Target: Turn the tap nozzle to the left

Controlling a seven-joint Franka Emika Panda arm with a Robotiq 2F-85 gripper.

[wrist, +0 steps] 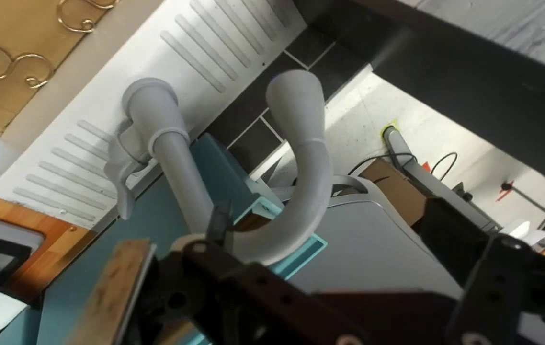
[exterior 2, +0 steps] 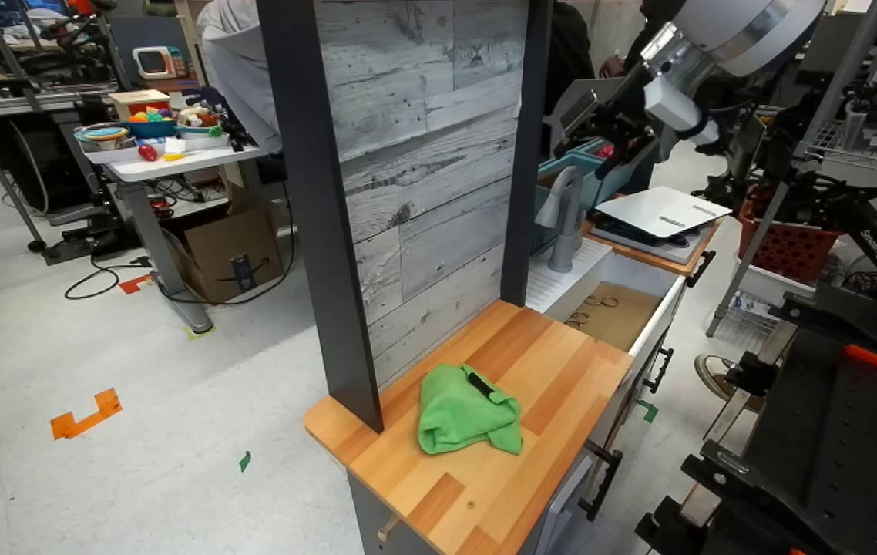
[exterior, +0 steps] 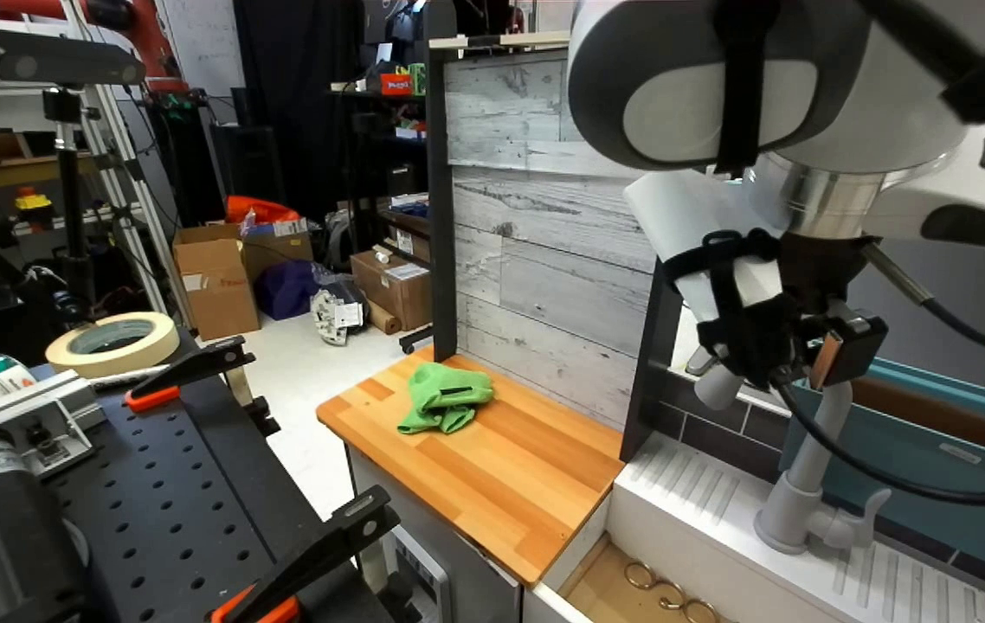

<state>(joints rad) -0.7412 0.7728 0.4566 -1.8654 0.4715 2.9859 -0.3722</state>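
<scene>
The tap nozzle is a light grey curved spout with a flared end. It stands on the white ridged drainboard in both exterior views (exterior: 823, 441) (exterior 2: 568, 220). In the wrist view its bend and flared end (wrist: 314, 172) show large, with the side lever at the base. My gripper (wrist: 334, 227) is open, its black fingers wide apart at the spout's top bend. In the wrist view the left finger overlaps the spout; whether they touch I cannot tell. In the first exterior view my gripper (exterior: 804, 355) (exterior 2: 600, 154) is at the top of the spout, partly hiding it.
A teal basin (exterior: 960, 454) stands behind the tap. A grey plank panel (exterior: 553, 251) rises beside the drainboard (exterior: 687, 472). An open drawer (exterior 2: 623, 316) with wire rings lies in front. A green cloth (exterior: 445, 396) lies on the wooden counter (exterior: 536, 484). A black cable hangs from the wrist.
</scene>
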